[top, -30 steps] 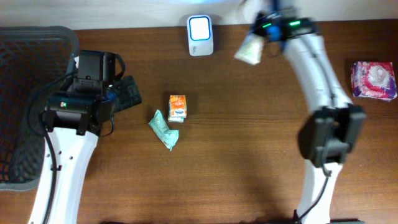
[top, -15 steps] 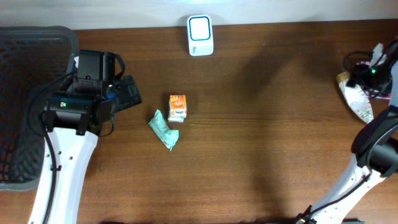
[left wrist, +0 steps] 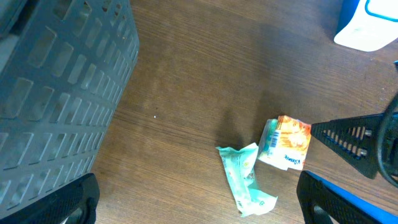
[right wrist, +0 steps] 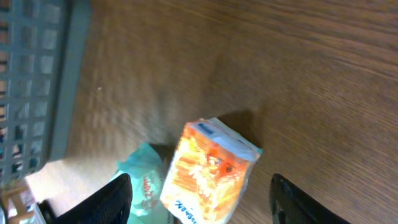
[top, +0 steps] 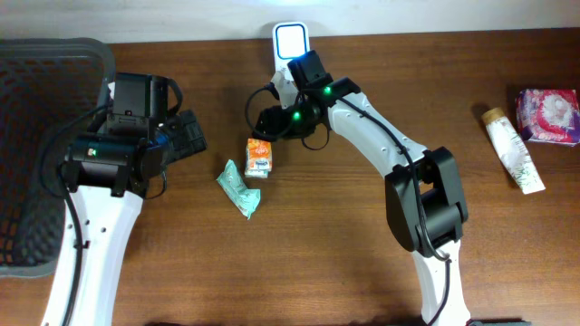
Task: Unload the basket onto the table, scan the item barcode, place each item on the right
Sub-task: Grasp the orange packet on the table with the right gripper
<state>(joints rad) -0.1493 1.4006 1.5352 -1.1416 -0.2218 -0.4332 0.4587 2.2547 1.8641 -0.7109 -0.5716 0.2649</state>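
Note:
An orange snack box (top: 258, 156) lies mid-table, with a crumpled teal packet (top: 239, 188) just to its left. My right gripper (top: 267, 121) hovers over the box's far end, open. In the right wrist view the box (right wrist: 211, 171) shows between the two dark fingers (right wrist: 111, 200), untouched. The white scanner (top: 291, 40) stands at the back edge, partly behind the right arm. My left gripper (top: 188, 136) stays open to the left of the items; its wrist view shows the box (left wrist: 286, 143) and the teal packet (left wrist: 245, 180) ahead of it.
A dark mesh basket (top: 41, 100) fills the left side. A cream tube (top: 513, 149) lies flat at the far right beside a pink patterned packet (top: 546, 116). The right arm's fingers (left wrist: 354, 138) reach into the left wrist view.
My right arm carried the cream tube from the scanner to the far right, let it go there, and swung back to hover over the orange box, jaws now open. The left arm stayed still.

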